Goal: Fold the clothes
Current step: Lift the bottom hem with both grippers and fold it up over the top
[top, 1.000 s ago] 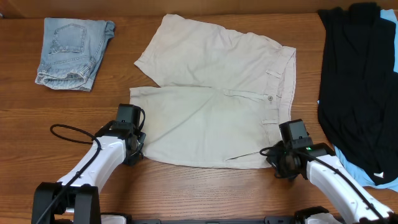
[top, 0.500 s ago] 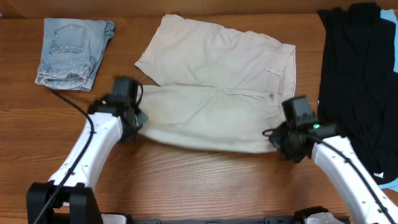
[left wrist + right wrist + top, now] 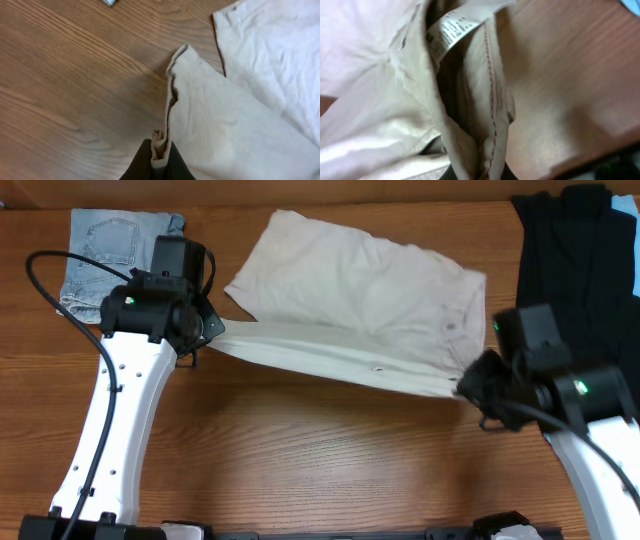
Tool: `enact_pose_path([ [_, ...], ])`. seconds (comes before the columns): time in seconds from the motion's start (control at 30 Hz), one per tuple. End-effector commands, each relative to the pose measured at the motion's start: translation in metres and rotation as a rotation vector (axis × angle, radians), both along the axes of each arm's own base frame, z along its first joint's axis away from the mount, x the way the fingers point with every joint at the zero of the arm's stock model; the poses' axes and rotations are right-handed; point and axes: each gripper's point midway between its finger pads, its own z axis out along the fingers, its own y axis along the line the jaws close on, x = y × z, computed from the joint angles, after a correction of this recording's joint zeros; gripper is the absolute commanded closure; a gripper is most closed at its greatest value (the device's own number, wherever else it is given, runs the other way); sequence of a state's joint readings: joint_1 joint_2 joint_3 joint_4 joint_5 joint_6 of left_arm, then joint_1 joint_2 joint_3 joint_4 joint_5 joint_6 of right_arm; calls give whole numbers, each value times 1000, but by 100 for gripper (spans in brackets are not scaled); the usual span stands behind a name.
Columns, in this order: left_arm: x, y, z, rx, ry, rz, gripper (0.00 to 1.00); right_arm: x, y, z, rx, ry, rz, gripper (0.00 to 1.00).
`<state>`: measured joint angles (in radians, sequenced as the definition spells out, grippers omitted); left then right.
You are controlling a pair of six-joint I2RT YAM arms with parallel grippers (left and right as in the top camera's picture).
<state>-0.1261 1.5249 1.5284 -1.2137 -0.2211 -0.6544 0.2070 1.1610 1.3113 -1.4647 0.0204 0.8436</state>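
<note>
- Left gripper (image 3: 208,340) clamped on the hem corner of one leg of the beige shorts (image 3: 350,285); in the left wrist view its dark jaws (image 3: 157,165) are pressed together on a bunched fold of cloth (image 3: 235,125).
- Right gripper (image 3: 467,385) closed on the waistband end; in the right wrist view it (image 3: 475,172) has several layers of the fabric (image 3: 395,100) gathered in its pinch.
- White label (image 3: 452,27) shows inside the waistband, printed side out, text too blurred to read. A line of red stitching (image 3: 490,90) runs down the band to the pinch.
- Between the two grips the near edge of the shorts is drawn into a long taut band, running from upper left to lower right across the table (image 3: 320,460).
- Far leg lies spread flat behind this band, toward the table's back edge.
- Stretched edge looks to hang clear of the wood, though the overhead view does not settle it.
- Denim shorts (image 3: 100,245) folded at the far left corner, partly behind the left arm, apart from the beige pair.
- Black garments (image 3: 575,280) piled at the right edge, just beyond the right arm.
- Black cable (image 3: 40,280) loops out from the left arm.
</note>
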Motion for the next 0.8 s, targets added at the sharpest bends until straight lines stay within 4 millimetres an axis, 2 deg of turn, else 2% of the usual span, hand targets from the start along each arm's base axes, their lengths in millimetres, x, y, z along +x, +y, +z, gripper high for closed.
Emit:
enact_pose_path([
  [0.0, -5, 21, 33, 97, -71, 29, 96, -24, -16, 23, -43, -66, -25, 96],
  [0.03, -10, 22, 36, 97, -71, 29, 96, -35, -17, 25, -37, -56, -24, 96],
  [0.17, -20, 23, 41, 95, -67, 27, 96, -54, -20, 25, -32, -30, -29, 96],
  [0.33, -8, 15, 32, 72, -82, 12, 96, -51, -27, 18, -73, -11, -52, 96],
  [0.43, 7, 7, 17, 56, -83, -3, 96, -45, -34, 5, -120, 18, -90, 96],
  [0.57, 34, -2, -11, 54, -77, -17, 96, -26, -47, -18, -209, 18, -148, 96],
  [0.77, 90, -14, -49, 25, -132, -25, 96, 8, -60, -37, -260, -35, -207, 96],
])
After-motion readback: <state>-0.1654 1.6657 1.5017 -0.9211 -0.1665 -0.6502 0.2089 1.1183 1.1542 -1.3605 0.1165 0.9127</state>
